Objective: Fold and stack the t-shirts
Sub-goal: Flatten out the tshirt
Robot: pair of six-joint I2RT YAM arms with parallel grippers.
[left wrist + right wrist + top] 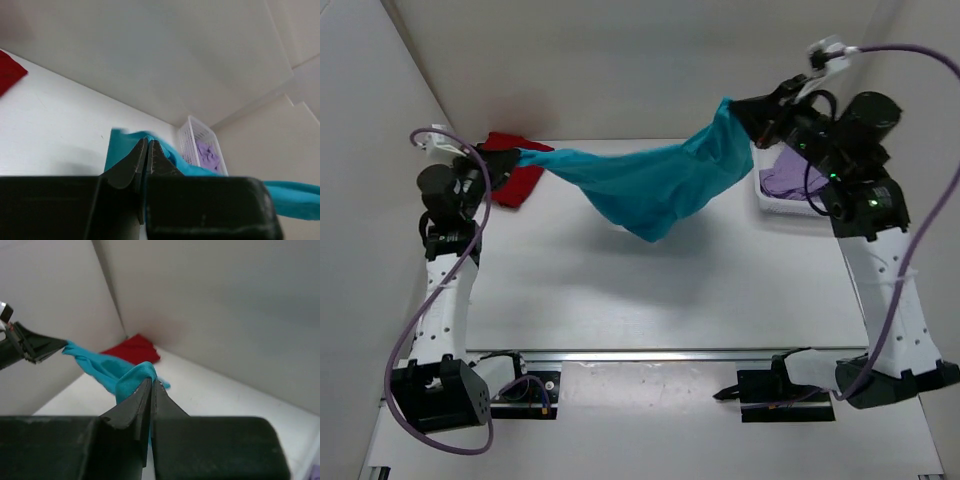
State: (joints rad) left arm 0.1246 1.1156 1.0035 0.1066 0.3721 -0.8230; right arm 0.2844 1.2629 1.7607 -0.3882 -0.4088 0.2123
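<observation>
A teal t-shirt (645, 180) hangs stretched in the air between both arms, sagging in the middle above the table. My left gripper (508, 160) is shut on its left end, with teal cloth (122, 150) bunched at the closed tips. At the upper right my right gripper (745, 115) is shut on the other end, cloth (132, 377) pinched at its tips (151, 382). The red t-shirt (515, 178) lies folded at the back left of the table, behind the left gripper. Inside the basket rests the lilac t-shirt (790, 178), also in the left wrist view (207, 154).
A white mesh basket (765, 200) sits at the back right beside the right arm. White walls enclose the table on the left, back and right. The arm bases and a rail (650, 352) run along the near edge.
</observation>
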